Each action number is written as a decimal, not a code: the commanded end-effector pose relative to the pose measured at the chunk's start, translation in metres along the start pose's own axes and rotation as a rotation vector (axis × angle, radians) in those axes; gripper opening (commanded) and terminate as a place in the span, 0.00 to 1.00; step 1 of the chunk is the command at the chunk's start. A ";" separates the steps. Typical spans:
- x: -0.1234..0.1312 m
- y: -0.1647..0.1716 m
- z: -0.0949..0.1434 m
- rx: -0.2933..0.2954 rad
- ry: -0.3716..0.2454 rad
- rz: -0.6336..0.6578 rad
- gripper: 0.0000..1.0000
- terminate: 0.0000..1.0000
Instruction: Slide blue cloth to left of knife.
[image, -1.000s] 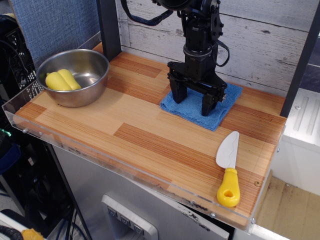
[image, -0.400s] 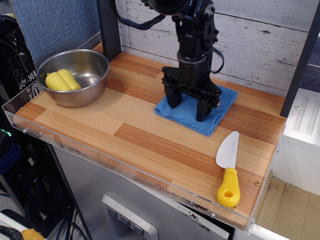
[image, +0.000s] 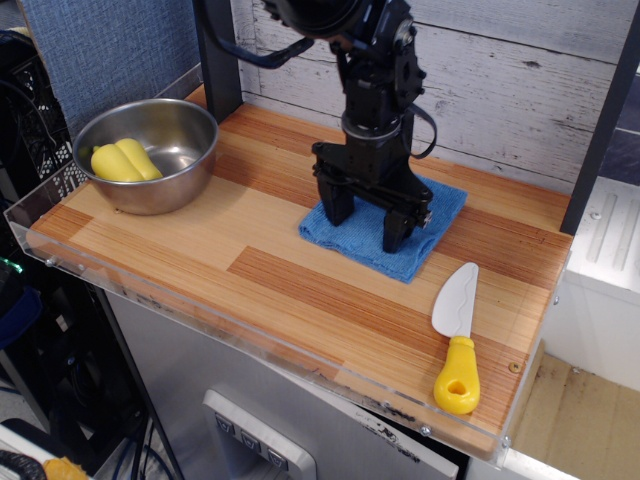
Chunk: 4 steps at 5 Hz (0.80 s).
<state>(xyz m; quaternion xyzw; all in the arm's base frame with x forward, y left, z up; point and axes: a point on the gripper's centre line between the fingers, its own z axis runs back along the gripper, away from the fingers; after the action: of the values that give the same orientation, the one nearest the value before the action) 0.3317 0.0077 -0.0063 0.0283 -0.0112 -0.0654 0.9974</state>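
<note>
Under the spread gripper (image: 366, 221), blue cloth (image: 441, 205) partly hidden.

a worktop (image: 300, 290) carries everything in view. at its far left corner sits a bowl (image: 160, 150), and inside the bowl, toward its left side, lies a piece of toy fruit (image: 122, 161). near the middle of the worktop, toward the back, a cloth (image: 375, 245) lies flat. the robot's hand (image: 367, 218) stands on top of the cloth, its two fingers spread apart with both tips pressing down on it. a knife (image: 455, 335) lies at the front right of the worktop, to the right of the cloth and nearer the front edge, close to it but not touching, handle toward the front. an upright panel (image: 110, 50) stands behind the bowl, and a plank wall (image: 520, 80) runs along the back.
</note>
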 end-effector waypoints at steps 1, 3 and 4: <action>-0.084 -0.003 -0.035 -0.018 0.243 -0.035 1.00 0.00; -0.100 -0.003 -0.031 -0.023 0.251 -0.049 1.00 0.00; -0.104 0.000 -0.027 -0.036 0.248 -0.051 1.00 0.00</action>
<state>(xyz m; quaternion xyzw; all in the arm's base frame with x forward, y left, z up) 0.2910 0.0161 -0.0044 0.0284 0.0019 -0.0715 0.9970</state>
